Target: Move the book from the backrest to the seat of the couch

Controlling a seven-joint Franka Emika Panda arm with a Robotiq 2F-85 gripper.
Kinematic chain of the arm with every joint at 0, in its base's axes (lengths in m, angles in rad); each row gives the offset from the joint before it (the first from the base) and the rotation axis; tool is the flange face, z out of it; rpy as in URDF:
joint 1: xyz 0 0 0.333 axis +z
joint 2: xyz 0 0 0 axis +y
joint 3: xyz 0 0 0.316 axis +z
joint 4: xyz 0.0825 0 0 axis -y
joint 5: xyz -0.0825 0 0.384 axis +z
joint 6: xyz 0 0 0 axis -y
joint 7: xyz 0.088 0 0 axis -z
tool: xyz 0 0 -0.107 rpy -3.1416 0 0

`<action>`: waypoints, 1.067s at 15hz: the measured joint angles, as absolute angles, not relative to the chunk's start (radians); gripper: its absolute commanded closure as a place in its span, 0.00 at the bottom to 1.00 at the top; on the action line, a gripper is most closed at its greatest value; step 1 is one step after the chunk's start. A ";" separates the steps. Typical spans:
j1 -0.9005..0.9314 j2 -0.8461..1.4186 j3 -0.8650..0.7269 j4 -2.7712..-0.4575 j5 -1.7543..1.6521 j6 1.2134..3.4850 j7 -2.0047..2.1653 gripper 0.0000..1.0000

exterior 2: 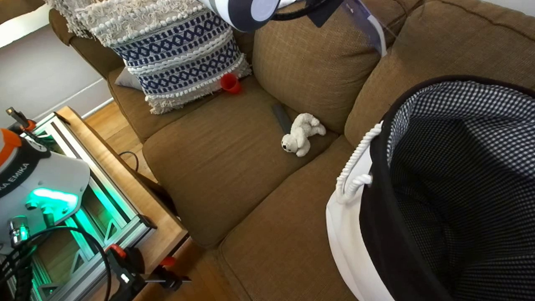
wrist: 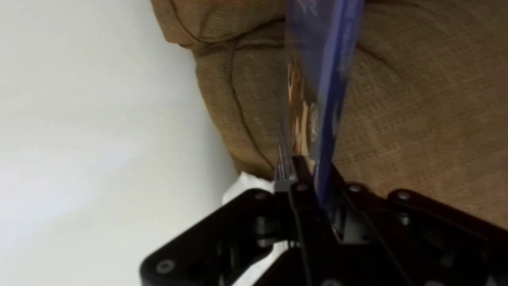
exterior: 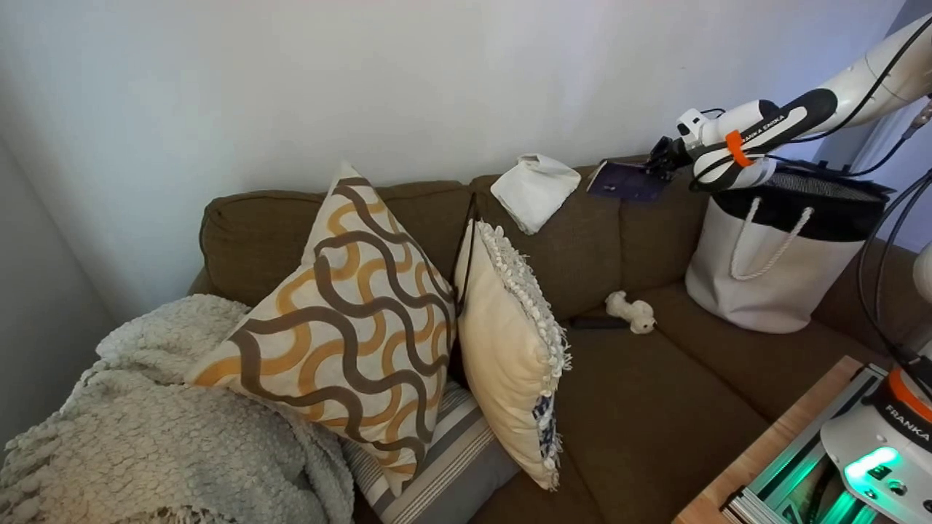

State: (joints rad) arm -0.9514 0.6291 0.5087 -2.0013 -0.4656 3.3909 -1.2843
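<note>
The thin bluish-purple book [exterior: 623,181] is at the upper edge of the couch's backrest [exterior: 582,251] in an exterior view. My gripper [exterior: 659,164] is shut on one edge of it. Part of the book [exterior 2: 371,27] also shows blurred at the top of an exterior view, in front of the backrest [exterior 2: 313,62], with the black fingers [exterior 2: 325,12] partly cut off. In the wrist view the book [wrist: 337,83] stands edge-on between the fingers [wrist: 319,174]. I cannot tell whether it touches the backrest. The seat [exterior: 648,393] lies below, also in an exterior view [exterior 2: 221,163].
A white cloth [exterior: 535,191] hangs over the backrest. A white plush toy [exterior 2: 301,134] and a dark flat object [exterior 2: 281,118] lie on the seat. A red cup [exterior 2: 230,83] is near the patterned pillow [exterior 2: 179,58]. A large bag [exterior: 775,255] stands on the seat.
</note>
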 measured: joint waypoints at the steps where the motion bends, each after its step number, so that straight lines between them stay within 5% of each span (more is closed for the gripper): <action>1: -0.986 0.618 0.550 -2.054 -0.492 3.384 -1.284 0.97; 9: -1.471 0.609 0.984 -2.569 -0.664 3.268 -1.270 0.97; 11: -1.554 0.626 1.013 -2.646 -0.665 3.239 -1.271 0.89; 16: -1.617 0.664 1.006 -2.673 -0.664 3.217 -1.276 0.97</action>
State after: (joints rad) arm -1.6173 0.6636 1.0059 -2.6728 -0.6642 3.2168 -1.2760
